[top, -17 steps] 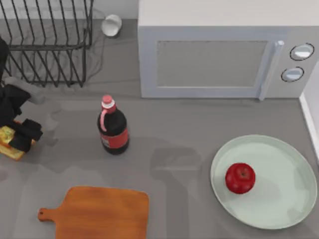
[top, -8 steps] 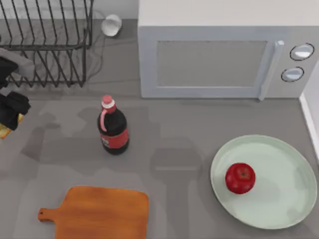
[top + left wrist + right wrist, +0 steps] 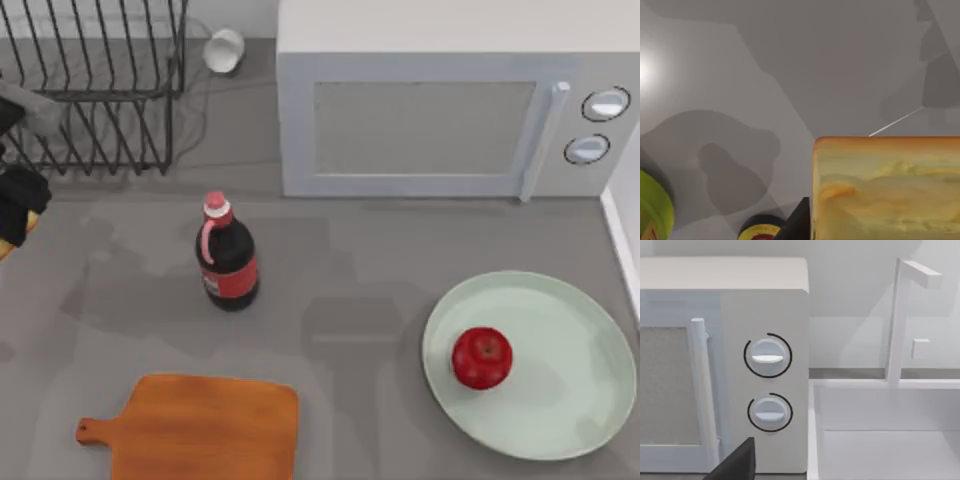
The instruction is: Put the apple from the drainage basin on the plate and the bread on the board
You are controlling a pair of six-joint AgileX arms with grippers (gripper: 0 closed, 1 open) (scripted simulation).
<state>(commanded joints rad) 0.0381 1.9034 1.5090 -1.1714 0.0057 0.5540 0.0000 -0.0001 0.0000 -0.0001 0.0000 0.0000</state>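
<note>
Left gripper [image 3: 14, 205] at far left table edge, in front of wire rack [image 3: 95, 85], clamped on bread [image 3: 887, 187]. Bread raised off table [image 3: 340, 300]; golden slice seen close up between black fingers [image 3: 797, 222] in left wrist view. Apple [image 3: 482, 357] resting on plate [image 3: 560, 400] at right. Board [image 3: 205, 428] bare at front left. Bottle [image 3: 228, 255] upright behind board. Right wrist view: microwave [image 3: 725, 365] dials, white basin [image 3: 880, 430] beside; right finger spread cannot be told.

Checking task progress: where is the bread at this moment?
The bread is off the table in the left gripper at the top view's far left edge, below the wire rack, well away from the board.
</note>
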